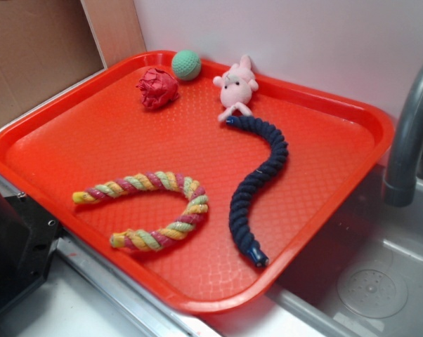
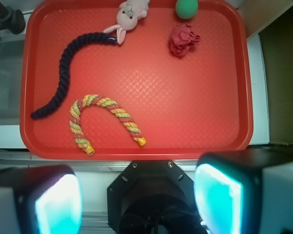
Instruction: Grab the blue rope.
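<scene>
Gripper (image 2: pixel 139 195): your wrist view shows both fingers spread wide, nothing between them, short of the tray's near rim.
Blue rope (image 1: pixel 257 184): it snakes across the right half of the red tray (image 1: pixel 92 133), far end touching the pink plush (image 1: pixel 236 88).
Striped rope (image 1: pixel 152 207): curled just left of it, apart.
Far edge: you see a green ball (image 1: pixel 186 64) beside a red crumpled toy (image 1: pixel 157 88).

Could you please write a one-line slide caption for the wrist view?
Open hand above a red tray holding the blue rope, untouched.
</scene>
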You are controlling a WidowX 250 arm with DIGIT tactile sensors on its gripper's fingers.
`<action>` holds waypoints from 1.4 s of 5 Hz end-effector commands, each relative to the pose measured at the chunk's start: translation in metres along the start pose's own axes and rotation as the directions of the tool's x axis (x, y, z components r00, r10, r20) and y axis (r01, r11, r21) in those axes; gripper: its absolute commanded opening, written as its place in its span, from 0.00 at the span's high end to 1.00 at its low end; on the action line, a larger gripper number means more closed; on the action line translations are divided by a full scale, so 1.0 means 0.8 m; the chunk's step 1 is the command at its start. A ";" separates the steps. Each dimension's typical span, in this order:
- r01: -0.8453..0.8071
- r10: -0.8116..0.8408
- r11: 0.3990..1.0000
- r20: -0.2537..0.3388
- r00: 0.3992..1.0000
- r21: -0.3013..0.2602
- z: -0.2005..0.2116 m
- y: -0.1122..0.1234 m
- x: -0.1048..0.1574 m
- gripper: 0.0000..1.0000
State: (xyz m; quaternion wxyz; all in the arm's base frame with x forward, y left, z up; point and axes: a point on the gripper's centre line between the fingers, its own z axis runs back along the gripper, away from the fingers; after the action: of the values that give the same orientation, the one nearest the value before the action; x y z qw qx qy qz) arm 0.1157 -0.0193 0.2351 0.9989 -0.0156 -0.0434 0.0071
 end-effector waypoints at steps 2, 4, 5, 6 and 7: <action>-0.219 0.220 0.975 0.039 0.975 -0.043 -0.003 -0.008 0.007 0.00; -0.495 0.505 0.862 0.101 0.857 -0.107 -0.026 -0.039 0.035 0.00; -0.546 0.562 0.826 0.122 0.818 -0.142 -0.046 -0.069 0.065 0.00; -0.585 0.601 0.799 0.143 0.786 -0.140 -0.076 -0.098 0.096 0.00; -0.596 0.616 0.784 0.105 0.780 -0.172 -0.111 -0.121 0.126 0.00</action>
State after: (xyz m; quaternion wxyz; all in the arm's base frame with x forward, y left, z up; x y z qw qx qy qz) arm 0.2165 -0.1181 0.1429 0.9397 -0.0753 -0.0933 0.3202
